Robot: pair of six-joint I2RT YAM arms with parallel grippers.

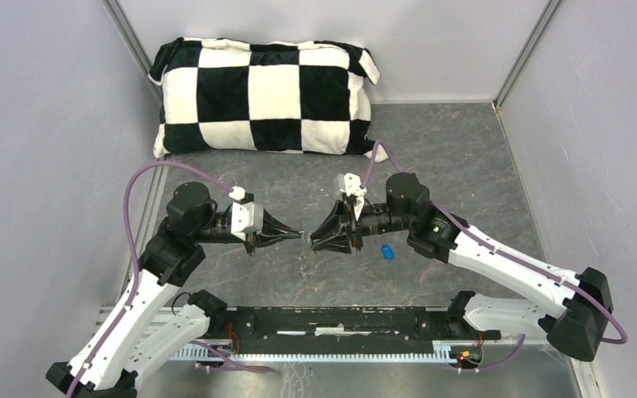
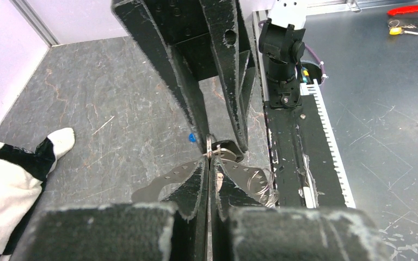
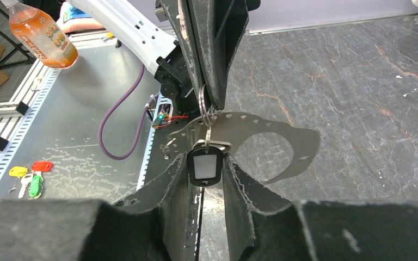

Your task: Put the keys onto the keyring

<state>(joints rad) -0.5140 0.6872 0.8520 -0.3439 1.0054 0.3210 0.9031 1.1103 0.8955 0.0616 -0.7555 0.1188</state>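
The keyring (image 3: 202, 110) is a small silvery split ring, held edge-on above the table's middle with my left gripper (image 2: 209, 161) shut on it. The black key (image 3: 206, 167), its head pale in the centre, hangs from the keyring by a thin metal link. My right gripper (image 3: 204, 159) faces the left one, tip to tip, and both its pads lie against the sides of that head. In the top view the left gripper (image 1: 298, 235) and the right gripper (image 1: 316, 235) meet. The blue key (image 1: 388, 252) lies loose on the table under the right arm; the blue key (image 2: 192, 138) also peeks out beside the right fingers.
A black-and-white checkered pillow (image 1: 265, 95) lies along the back wall. A black rail (image 1: 348, 319) runs along the near edge between the arm bases. Off the table stand an orange bottle (image 3: 41, 35) and several coloured keys (image 3: 30, 176). Grey walls close in both sides.
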